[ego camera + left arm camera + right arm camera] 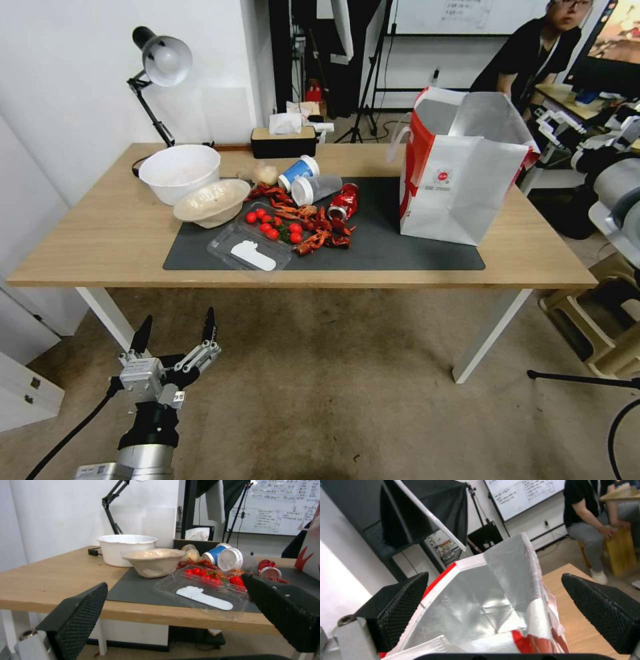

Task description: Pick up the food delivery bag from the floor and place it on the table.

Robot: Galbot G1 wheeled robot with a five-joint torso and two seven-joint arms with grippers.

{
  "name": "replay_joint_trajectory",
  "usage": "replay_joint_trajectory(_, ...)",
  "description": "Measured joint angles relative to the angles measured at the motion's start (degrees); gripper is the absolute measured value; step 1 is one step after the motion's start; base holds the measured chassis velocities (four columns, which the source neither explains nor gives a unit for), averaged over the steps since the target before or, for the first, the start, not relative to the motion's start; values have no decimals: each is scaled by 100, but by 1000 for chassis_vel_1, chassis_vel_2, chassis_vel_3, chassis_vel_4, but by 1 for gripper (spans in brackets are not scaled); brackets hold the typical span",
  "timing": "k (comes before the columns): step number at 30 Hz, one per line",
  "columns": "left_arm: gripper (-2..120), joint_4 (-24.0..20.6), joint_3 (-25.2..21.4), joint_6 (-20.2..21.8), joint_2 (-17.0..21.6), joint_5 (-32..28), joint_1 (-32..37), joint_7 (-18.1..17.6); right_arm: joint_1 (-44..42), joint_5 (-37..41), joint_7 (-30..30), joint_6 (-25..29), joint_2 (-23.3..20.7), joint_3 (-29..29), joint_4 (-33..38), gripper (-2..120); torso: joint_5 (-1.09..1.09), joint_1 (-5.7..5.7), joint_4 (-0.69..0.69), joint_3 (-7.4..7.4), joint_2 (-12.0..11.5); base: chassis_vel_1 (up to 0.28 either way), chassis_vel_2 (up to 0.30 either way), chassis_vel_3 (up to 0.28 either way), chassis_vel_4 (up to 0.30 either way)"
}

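The food delivery bag (460, 187) stands upright on the table (100, 227), at the right end of the dark mat. It is white with red sides, and its foil-lined top is open. In the right wrist view my right gripper (495, 577) is open in the air to the right of the bag, fingers spread either side and holding nothing. My left gripper (179, 317) points level forward, open and empty, at about tabletop height, in front of the table's left leg. From the left wrist view the left gripper (175, 580) faces the table's front edge (50, 580).
A white bowl (179, 171), paper bowl (212, 201), tipped cups (313, 187), red can (343, 201), crayfish and tomatoes (300, 227) and a clear tray (250, 250) crowd the mat's left half. Desk lamp (160, 63) and tissue box (283, 140) stand at the back. Stools (593, 320) sit right of the table.
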Motion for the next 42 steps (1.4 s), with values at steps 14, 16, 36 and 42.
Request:
replay_joint_trajectory(14, 100, -41, -48, -1, 0, -16, 12, -1, -971, -2419, -1544, 601, 92, 185, 554, 100, 0, 0, 0, 0, 0, 0, 0, 0, 0)
replay_joint_trajectory(16, 100, -42, -56, -7, 0, -16, 12, -1, -1054, -2689, -1603, 739, 131, 186, 631, 100, 0, 0, 0, 0, 0, 0, 0, 0, 0)
replay_joint_trajectory(36, 100, 24, -65, -61, 0, 3, 26, 3, -2910, -4844, -1373, 1914, 966, 96, 1456, 100, -1, 0, 0, -1, 0, 0, 0, 0, 0)
replay_joint_trajectory(42, 100, 61, -2, -76, 0, 60, 14, 3, -3509, -5729, -1218, 2293, 1613, -260, 1557, 100, 0, 0, -1, -1, 0, 0, 0, 0, 0)
